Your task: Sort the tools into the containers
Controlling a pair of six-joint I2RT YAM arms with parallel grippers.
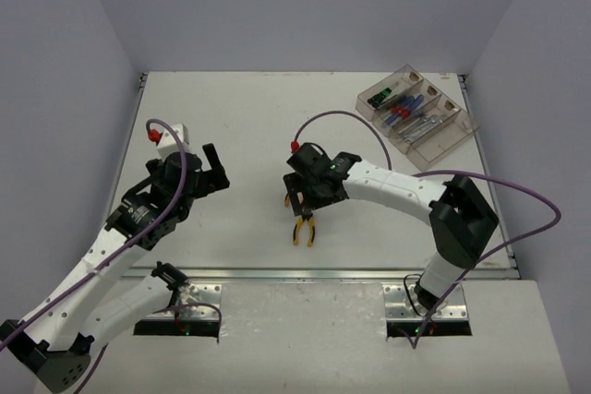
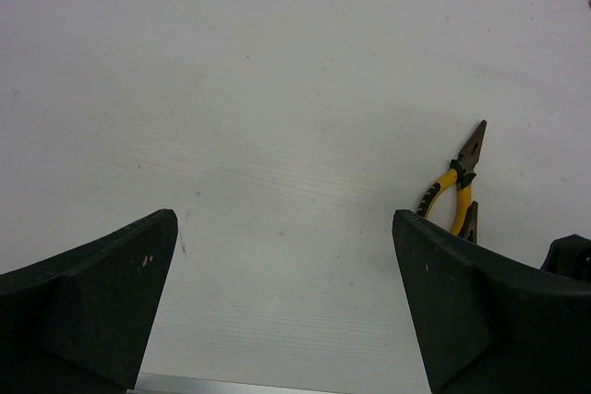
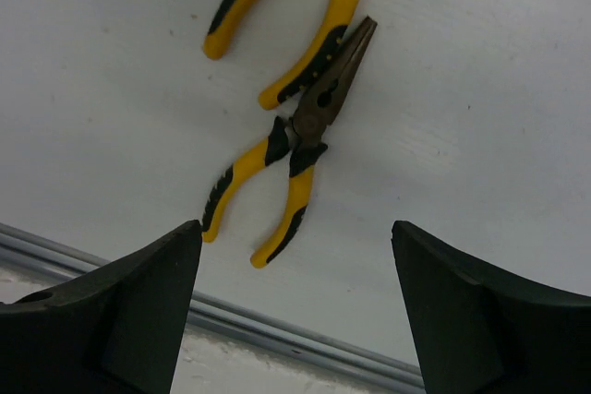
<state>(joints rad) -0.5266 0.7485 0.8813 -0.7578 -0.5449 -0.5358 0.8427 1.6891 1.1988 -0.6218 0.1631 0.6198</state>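
Two yellow-black pliers (image 3: 314,117) flat — tray (image 1: 448,140) well apart

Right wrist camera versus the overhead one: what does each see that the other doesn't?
Only the wrist view shows a second pair of pliers lying just beyond the nearer pliers. Only the overhead view shows the tray of containers, tools inside it, and the left gripper. Both show the nearer pliers, the open right gripper above them, and the white table.

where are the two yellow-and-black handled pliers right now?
Top view: the yellow-and-black handled pliers lie on the white table, centre, by its near edge, beneath the open right hand; the smoky clear bin tray is far right.
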